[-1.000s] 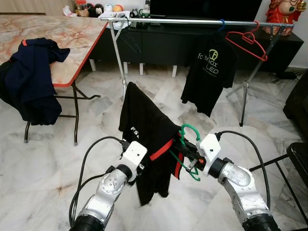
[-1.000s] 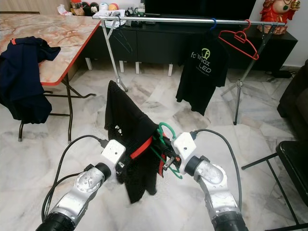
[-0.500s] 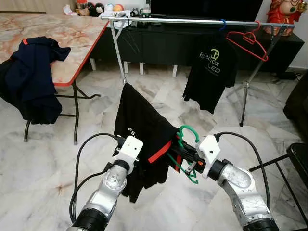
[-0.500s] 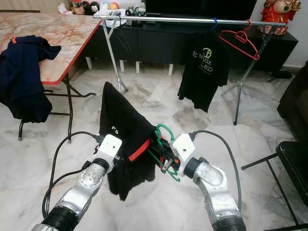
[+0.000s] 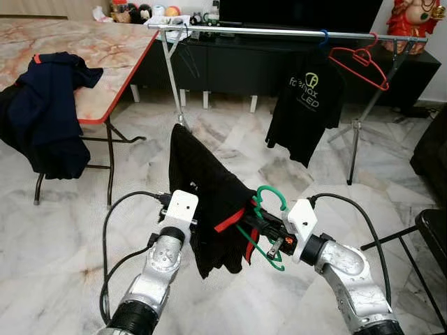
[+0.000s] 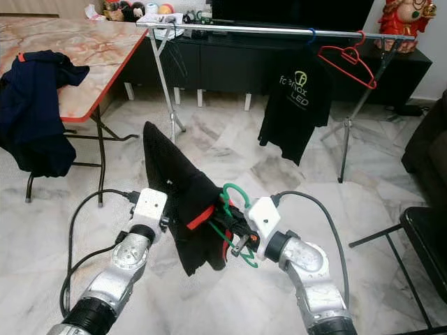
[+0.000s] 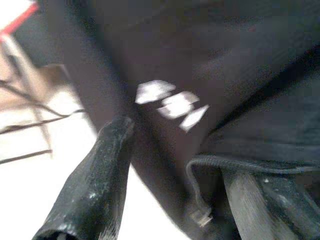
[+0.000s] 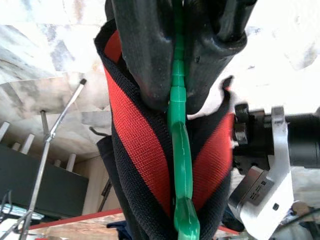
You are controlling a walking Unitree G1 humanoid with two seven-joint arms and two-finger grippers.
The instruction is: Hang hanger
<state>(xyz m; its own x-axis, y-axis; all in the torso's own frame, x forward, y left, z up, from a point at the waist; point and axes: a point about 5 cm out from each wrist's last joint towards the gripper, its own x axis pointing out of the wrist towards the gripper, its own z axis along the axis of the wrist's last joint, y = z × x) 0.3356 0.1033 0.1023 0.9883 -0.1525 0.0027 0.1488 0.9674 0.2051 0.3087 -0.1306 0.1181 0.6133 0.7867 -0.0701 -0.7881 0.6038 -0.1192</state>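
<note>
My right claw (image 5: 264, 228) pinches the green hanger (image 5: 268, 213) through the red-trimmed collar of the black shirt (image 5: 209, 202); my left claw (image 7: 170, 190) sits spread around its fabric. The rail (image 5: 279, 31) is well ahead, so hanging remains. Since a second ago, the left arm has moved further left.

Two arms of silver, rounded metal segments are seen, each ending in a white, box-shaped wrist housing. The left arm (image 5: 150, 283) is fitted with a black cable looped from the housing back along the forearm; the right arm (image 5: 349, 276) carries a similar cable. Black joint collars are seen behind the housings. Long black fingers (image 7: 95, 190) are fitted.
</note>
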